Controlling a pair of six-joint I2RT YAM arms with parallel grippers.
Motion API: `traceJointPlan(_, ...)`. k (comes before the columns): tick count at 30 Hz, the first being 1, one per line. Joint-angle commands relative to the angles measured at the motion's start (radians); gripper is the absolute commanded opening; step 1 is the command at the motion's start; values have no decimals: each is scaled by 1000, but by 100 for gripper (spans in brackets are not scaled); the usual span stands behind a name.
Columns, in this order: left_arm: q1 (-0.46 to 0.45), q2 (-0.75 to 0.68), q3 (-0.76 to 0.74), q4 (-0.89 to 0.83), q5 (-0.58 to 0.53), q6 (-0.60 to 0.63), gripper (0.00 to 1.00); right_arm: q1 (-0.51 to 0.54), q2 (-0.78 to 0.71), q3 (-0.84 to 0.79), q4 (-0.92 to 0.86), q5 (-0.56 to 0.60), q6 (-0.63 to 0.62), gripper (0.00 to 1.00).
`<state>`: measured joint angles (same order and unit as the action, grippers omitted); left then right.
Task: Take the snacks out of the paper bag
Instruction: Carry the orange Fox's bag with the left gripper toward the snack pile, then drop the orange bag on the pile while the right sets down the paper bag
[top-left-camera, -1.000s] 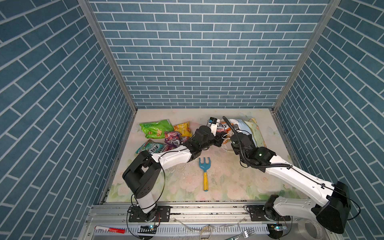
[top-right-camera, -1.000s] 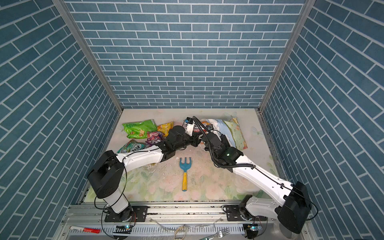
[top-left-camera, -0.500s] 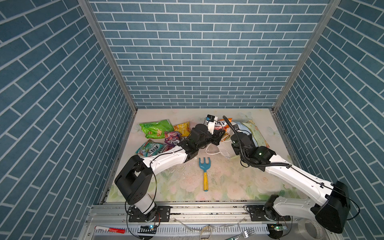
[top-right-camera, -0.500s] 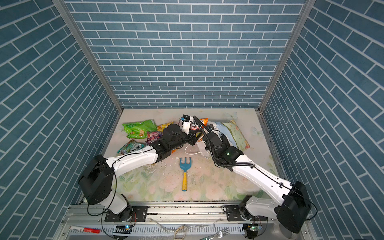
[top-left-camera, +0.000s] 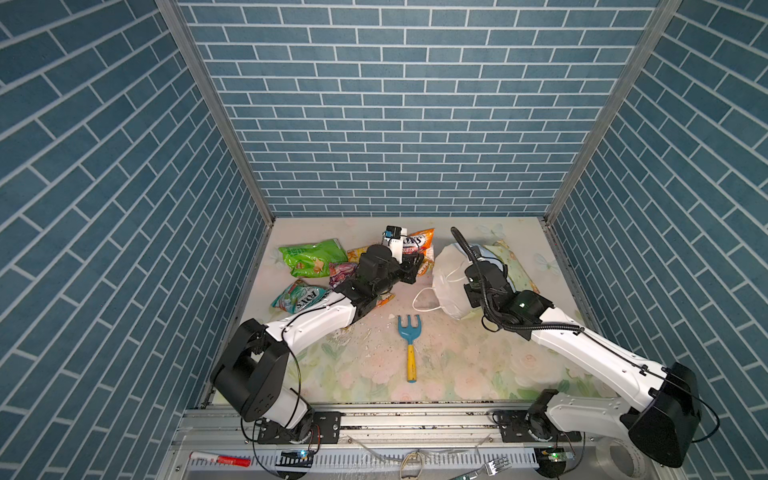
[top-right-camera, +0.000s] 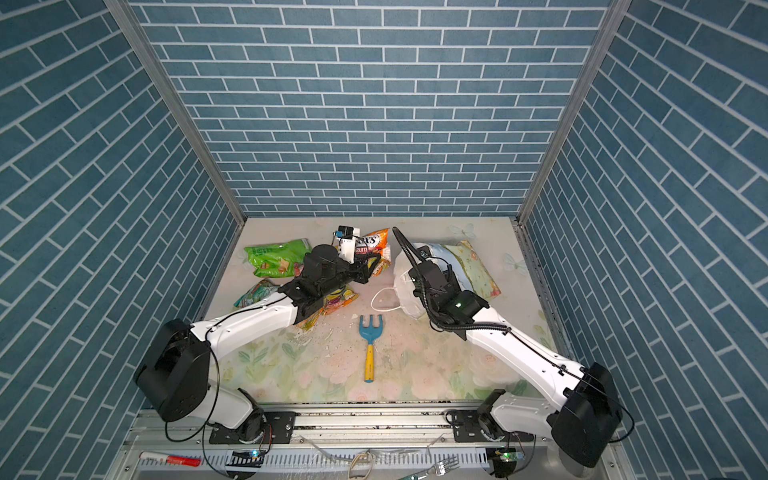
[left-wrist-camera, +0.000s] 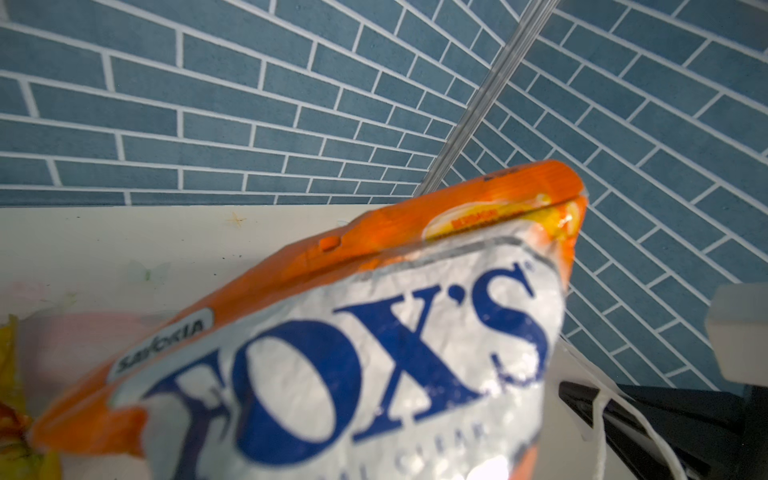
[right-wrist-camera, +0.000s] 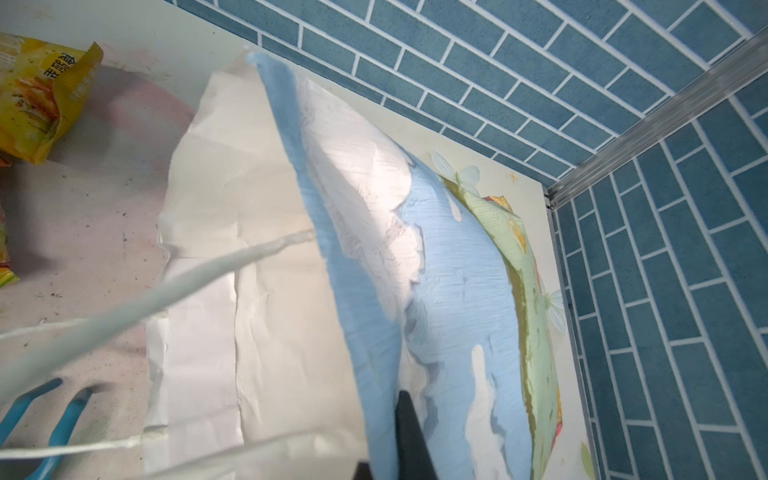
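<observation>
I'm holding the paper bag (top-left-camera: 451, 286) steady, right end effector (top-left-camera: 476, 270) pressed together on its upper lip. The orange packet (top-left-camera: 415, 245) is hanging just outside the bag's mouth, pinched by the left end effector (top-left-camera: 410, 268). I'm aiming to swing it well clear of the bag before letting go.

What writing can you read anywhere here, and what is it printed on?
"FOX'S", "FRUITS": orange packet.
"FOX'S": teal packet.
Perhaps "SAVORIA", blurred: small label on the orange packet, left wrist view.
Chinese characters, too small to read: yellow packet.
Print too small: green packet.
No writing seen: paper bag.
</observation>
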<state>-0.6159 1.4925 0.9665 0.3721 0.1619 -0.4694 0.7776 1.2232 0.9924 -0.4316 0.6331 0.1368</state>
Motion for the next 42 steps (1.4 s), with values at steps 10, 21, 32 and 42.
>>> traceJointPlan(10, 207, -155, -168, -47, -140, -13, 0, -16, 119, 91, 118, -66, -23, 0)
traceJointPlan(21, 308, -151, -226, -150, -298, 6, 0, -78, 243, 196, 198, -138, -116, 0)
traceJointPlan(32, 402, -48, -221, -176, -275, -21, 9, -94, 405, 328, 271, -212, -207, 0)
traceJointPlan(42, 406, -131, -212, -248, -280, 18, 100, -120, 487, 397, 316, -279, -232, 0)
